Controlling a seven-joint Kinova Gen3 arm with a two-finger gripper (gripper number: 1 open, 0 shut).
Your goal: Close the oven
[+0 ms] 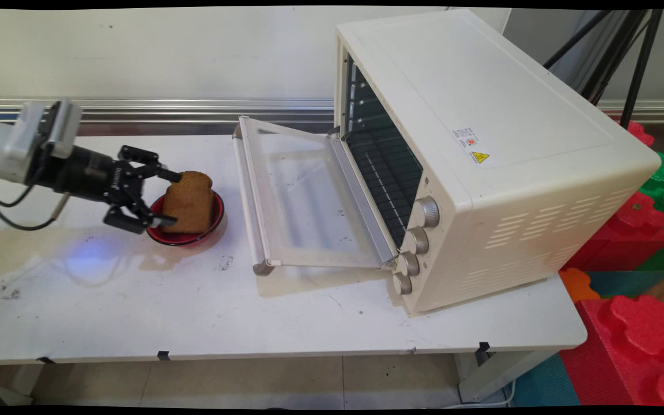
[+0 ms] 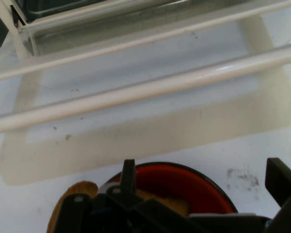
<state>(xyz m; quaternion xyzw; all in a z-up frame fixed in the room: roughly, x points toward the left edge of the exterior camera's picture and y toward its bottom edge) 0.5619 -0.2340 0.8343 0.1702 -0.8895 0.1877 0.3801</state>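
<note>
The desk (image 1: 251, 323) ran along the near side, white and scuffed, and carried one cream oven (image 1: 499, 144) set at an angle. The oven's glass door (image 1: 303, 196) hung fully open, folded down almost flat, with its handle bar at the end farthest from the oven. Just beyond that handle, away from the oven, stood one red bowl (image 1: 208, 227) with one slice of brown bread (image 1: 189, 202) propped upright in it, leaning on the rim. The end effector (image 1: 165, 196) reached in at a downward slant from the side of the bowl opposite the oven; its two fingers were spread wide, one by the slice's upper corner and one low at the bowl's rim, not clamped on anything. In the hand view, bowl (image 2: 184, 187) and bread (image 2: 70, 201) lay right at the spread fingers, the door handle (image 2: 150, 92) ahead. Four knobs (image 1: 426, 212) ran down the oven's front corner. Red and green foam blocks (image 1: 632, 340) were stacked behind the oven.
</note>
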